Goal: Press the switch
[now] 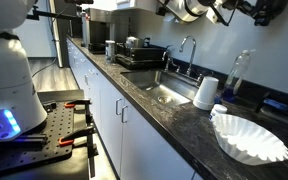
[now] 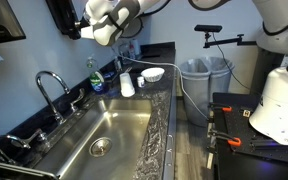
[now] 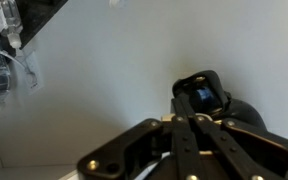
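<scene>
My gripper [image 3: 200, 98] is raised high over the counter, close to the pale wall. In the wrist view its two black fingers lie together, shut and empty, with the tips pointing at a black device on the wall. In an exterior view the white arm and gripper [image 2: 88, 27] hang by the wall next to a dark paper towel dispenser [image 2: 62, 14]. In an exterior view the arm [image 1: 206, 9] is cut off by the top edge. I cannot make out a switch in any view.
Below are a steel sink [image 2: 109, 135] with a faucet [image 2: 52, 86], a green soap bottle [image 2: 97, 80], a white cup [image 1: 206, 92], a stack of white paper filters [image 1: 249, 138] and a clear bottle [image 1: 240, 72]. A dish rack [image 1: 144, 55] stands further along. A bin [image 2: 199, 75] stands by the counter end.
</scene>
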